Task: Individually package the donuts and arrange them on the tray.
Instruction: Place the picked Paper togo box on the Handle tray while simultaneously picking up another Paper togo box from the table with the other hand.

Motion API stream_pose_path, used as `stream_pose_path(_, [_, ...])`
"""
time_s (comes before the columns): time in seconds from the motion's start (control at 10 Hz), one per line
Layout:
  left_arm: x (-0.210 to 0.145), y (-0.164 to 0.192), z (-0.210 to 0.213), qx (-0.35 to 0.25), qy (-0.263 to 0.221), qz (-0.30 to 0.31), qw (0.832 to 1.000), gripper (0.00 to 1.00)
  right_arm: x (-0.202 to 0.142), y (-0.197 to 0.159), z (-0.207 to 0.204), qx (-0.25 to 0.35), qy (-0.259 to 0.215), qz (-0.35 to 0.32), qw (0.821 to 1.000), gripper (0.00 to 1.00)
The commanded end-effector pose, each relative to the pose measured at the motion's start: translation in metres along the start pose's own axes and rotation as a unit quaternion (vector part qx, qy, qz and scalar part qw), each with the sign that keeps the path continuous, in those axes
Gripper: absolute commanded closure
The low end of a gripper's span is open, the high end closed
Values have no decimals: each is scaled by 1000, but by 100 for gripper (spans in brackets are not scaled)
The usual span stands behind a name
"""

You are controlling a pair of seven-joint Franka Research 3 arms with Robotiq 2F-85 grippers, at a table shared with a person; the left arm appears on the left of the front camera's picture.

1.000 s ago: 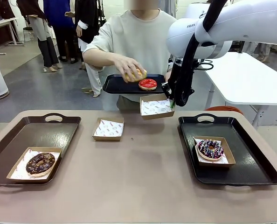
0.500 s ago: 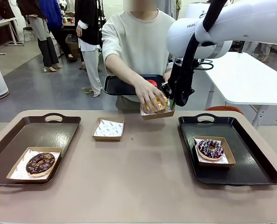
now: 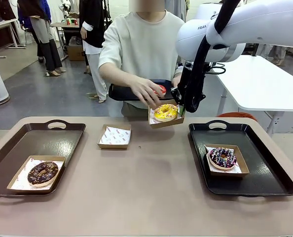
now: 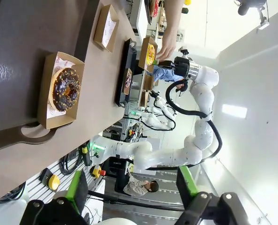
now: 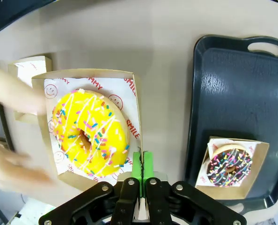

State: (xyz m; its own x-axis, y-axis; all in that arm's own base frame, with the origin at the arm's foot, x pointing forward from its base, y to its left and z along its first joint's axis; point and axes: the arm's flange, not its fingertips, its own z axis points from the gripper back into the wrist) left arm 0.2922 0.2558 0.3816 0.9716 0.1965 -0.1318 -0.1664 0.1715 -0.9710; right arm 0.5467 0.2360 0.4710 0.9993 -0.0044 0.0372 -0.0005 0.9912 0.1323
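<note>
one box (image 3: 165,123) pinched aloft in right jaws

I count four donuts on my screens: the yellow donut (image 3: 166,112), the red donut (image 3: 162,90), the chocolate donut (image 3: 43,173) and the purple sprinkled donut (image 3: 222,157). I make it four cardboard boxes: the yellow donut's box (image 3: 159,122), the chocolate donut's box (image 3: 19,181), the purple donut's box (image 3: 241,163) and one empty box (image 3: 115,136). I see three trays: the left tray (image 3: 18,136), the right tray (image 3: 270,168) and the person's tray (image 3: 119,91).
</note>
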Motion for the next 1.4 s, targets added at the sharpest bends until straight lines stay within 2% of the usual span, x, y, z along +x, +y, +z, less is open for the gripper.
stream_pose_path(0.0, [0, 0, 1, -3, -7, -2, 1000, 0, 0, -1, -1, -3, 0, 1, 1000, 100])
stream_pose_path(1.0, [0, 0, 0, 0, 0, 0, 1000, 0, 0, 0, 0, 0, 0, 0, 1000, 99])
stream_pose_path(1.3, [19, -61, -35, 67, 2, -33, 997, 0, -6, -54, 22, 5, -20, 15, 1000, 99])
